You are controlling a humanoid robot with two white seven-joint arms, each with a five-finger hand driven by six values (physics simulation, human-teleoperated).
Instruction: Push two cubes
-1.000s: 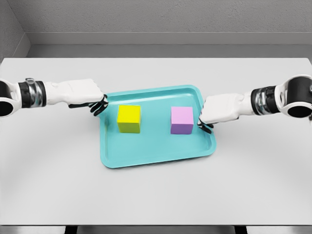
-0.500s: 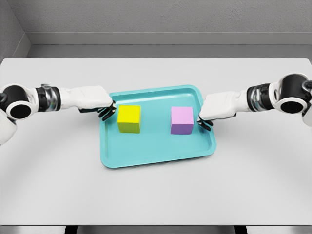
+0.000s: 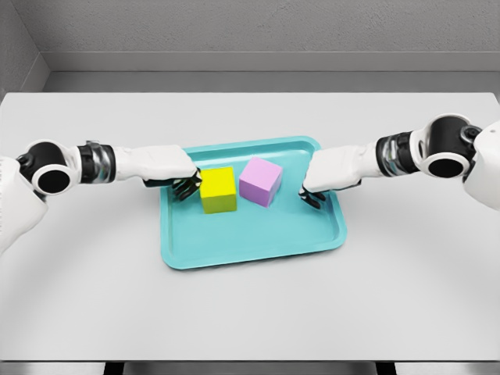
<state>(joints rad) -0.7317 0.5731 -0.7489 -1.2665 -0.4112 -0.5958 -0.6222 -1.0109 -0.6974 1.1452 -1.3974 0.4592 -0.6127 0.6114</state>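
Observation:
A yellow cube (image 3: 218, 190) and a pink cube (image 3: 260, 181) stand close together in the middle of a teal tray (image 3: 250, 242), corners nearly touching; the pink one is turned at an angle. My left hand (image 3: 184, 186) has its curled fingers against the yellow cube's left side. Over the tray's right part my right hand (image 3: 311, 194) is curled too, a short gap away from the pink cube. Neither hand holds anything.
The tray lies on a light grey table (image 3: 250, 312), slightly skewed. A grey wall runs along the table's far edge.
Both hands moved inward over the tray. The yellow cube slid right and the pink cube slid left and rotated, so the two now sit nearly touching.

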